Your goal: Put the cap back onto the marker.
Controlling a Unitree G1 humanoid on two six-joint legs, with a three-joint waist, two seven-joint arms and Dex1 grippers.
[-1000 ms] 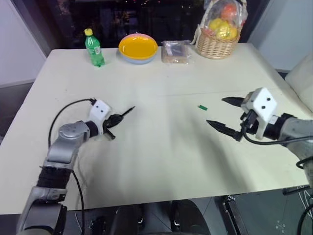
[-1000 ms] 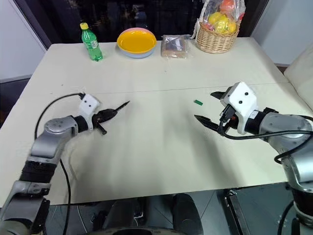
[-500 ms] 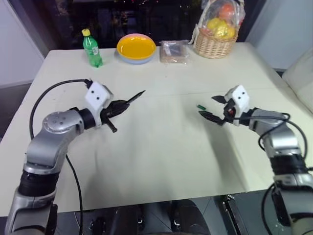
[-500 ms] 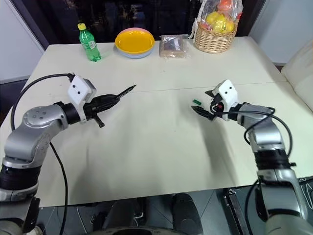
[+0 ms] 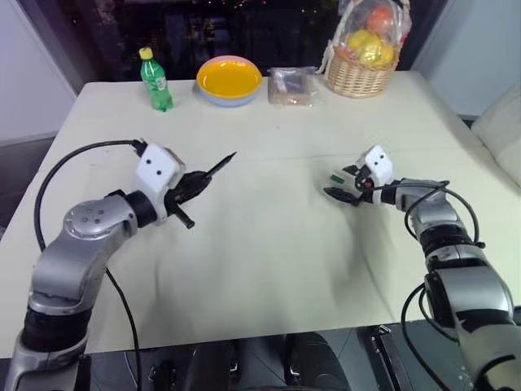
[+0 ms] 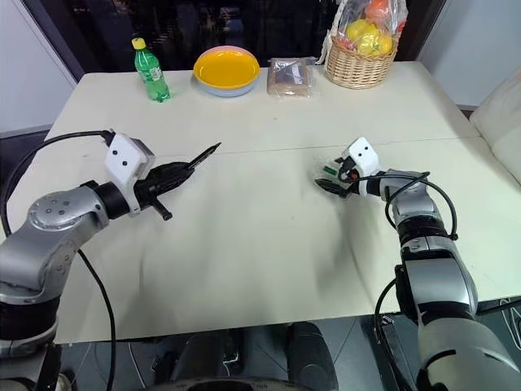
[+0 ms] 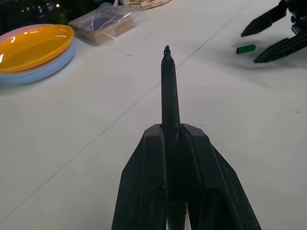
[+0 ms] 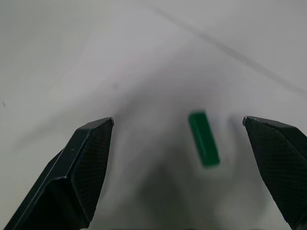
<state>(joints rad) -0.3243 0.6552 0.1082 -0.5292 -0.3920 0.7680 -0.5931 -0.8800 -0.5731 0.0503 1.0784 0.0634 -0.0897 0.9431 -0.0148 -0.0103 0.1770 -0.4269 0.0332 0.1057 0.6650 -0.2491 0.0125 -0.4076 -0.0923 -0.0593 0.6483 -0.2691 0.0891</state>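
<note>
The left gripper (image 5: 192, 186) is clamped on the marker (image 7: 170, 88), raised above the table (image 5: 269, 244) on its left side; the marker sticks out past the closed fingers and points toward the far right, its tip free in the air. In the left wrist view the two black fingers press together around the marker's lower end, and the stick runs straight up out of them. Across the table, on the right, the right gripper (image 6: 332, 177) sits low over the tabletop with its fingers spread wide apart — the cap (image 8: 203, 138) lies flat on the table between them, touching neither finger as far as the right wrist view shows. The cap is a short green tube, lying loose on the white surface just ahead of the gripper's palm. Marker and cap are well apart — one on each side of the table's middle. Along the far edge stand a green bottle (image 5: 155, 79) with a yellow lid, a yellow bowl (image 5: 229, 79), a wrapped packet (image 5: 292, 85) and a wicker basket (image 5: 362, 59) of fruit.
</note>
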